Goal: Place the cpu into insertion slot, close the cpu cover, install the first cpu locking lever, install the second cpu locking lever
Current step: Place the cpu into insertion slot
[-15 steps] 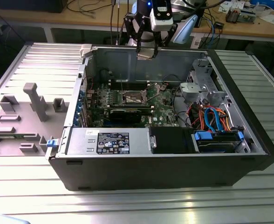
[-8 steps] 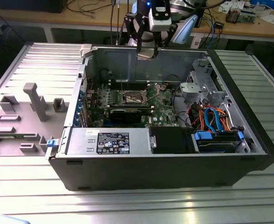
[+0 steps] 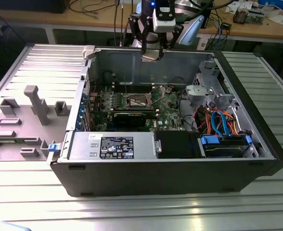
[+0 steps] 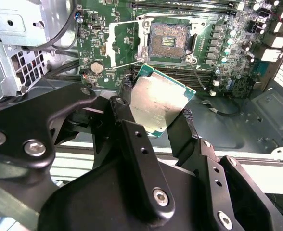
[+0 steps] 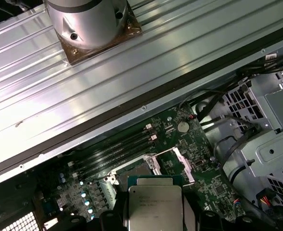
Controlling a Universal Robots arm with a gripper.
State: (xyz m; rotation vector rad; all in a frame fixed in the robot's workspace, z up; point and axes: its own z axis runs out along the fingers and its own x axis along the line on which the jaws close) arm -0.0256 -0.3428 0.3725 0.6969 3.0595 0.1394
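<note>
in the upper centre of the exterior view you see your arm [image 3: 182,6]: silver-grey metal, with a pale blue cap [image 3: 193,26] on one joint and a small blue light [image 3: 152,4] glowing at the wrist. a white box with a dark face [image 3: 163,14] is mounted there, and thin dark cables [image 3: 123,29] run beside it. your gripper [image 3: 150,54] is a black frame of open linkage bars. in the second wrist view you can make out its matte black fingers [image 4: 132,139]. they are flat links with small holes, joined by silver hex-socket screws [image 4: 160,196] and round silver pins [image 4: 34,148].
</note>
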